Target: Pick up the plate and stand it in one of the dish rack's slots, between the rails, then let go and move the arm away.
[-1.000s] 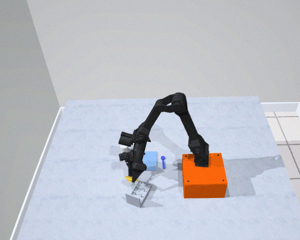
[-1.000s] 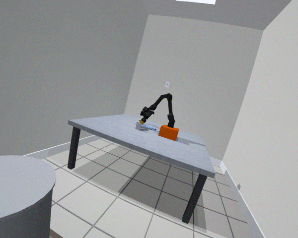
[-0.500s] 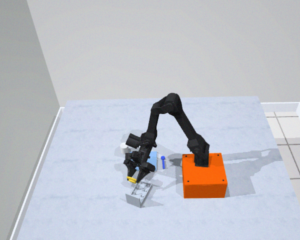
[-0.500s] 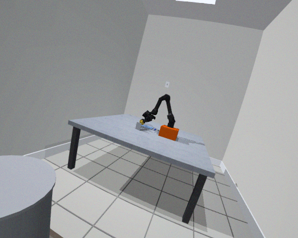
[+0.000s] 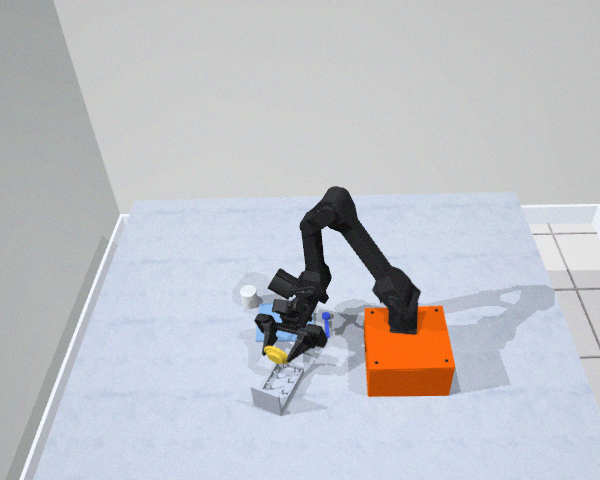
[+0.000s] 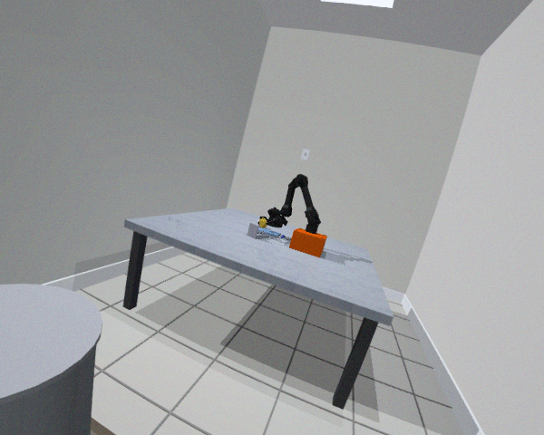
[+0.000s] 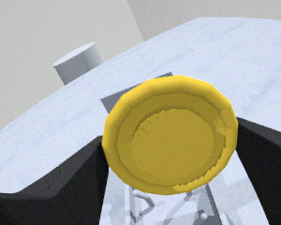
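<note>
The round yellow plate [image 5: 275,354] [image 6: 263,222] [image 7: 173,141] is held by its rim between the two black fingers. My gripper [image 5: 276,356] [image 7: 170,134] is shut on it, one finger at each side. The plate is tilted up steeply and hangs above the back end of the grey dish rack [image 5: 266,400] [image 6: 252,229]. In the wrist view the plate hides much of the rack; part of its end wall shows above the plate and some rails and pegs show below it.
A white cylinder [image 5: 248,297] [image 7: 79,63] stands behind the gripper at the left. A light blue flat square [image 5: 261,333] lies under the arm, with a blue spoon-like thing [image 5: 326,325] to its right. The orange base box [image 5: 409,351] [image 6: 307,242] is at the right.
</note>
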Controlling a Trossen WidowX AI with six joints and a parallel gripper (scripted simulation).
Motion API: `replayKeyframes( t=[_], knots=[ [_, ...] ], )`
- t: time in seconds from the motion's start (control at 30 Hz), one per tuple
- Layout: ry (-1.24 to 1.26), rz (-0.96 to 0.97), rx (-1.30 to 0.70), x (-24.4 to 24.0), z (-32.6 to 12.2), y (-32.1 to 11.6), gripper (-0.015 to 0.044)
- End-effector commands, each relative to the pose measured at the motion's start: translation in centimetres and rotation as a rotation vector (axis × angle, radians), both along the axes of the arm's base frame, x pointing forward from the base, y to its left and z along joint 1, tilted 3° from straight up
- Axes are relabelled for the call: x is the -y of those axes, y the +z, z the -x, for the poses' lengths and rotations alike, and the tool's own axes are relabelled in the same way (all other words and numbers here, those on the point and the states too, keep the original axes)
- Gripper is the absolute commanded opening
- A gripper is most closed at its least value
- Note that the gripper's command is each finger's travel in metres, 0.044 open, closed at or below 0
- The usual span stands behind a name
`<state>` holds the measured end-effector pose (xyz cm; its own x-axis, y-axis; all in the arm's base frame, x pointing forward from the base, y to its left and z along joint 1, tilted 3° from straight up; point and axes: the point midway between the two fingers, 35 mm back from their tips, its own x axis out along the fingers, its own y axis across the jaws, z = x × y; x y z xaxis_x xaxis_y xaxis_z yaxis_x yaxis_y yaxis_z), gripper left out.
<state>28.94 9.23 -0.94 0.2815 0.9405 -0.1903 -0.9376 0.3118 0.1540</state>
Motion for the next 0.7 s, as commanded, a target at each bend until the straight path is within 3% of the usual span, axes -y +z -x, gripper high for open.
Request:
replayKeyframes(
  t=[0.0, 0.17, 0.67],
  knots=[
    [0.025, -0.041, 0.105, 0.1, 1.1, 0.3, 0.0000],
    [0.050, -0.084, 0.244, 0.4, 2.2, 0.8, 0.0000],
    [0.051, -0.083, 0.247, 0.3, 2.0, 0.1, 0.0000]
  ],
)
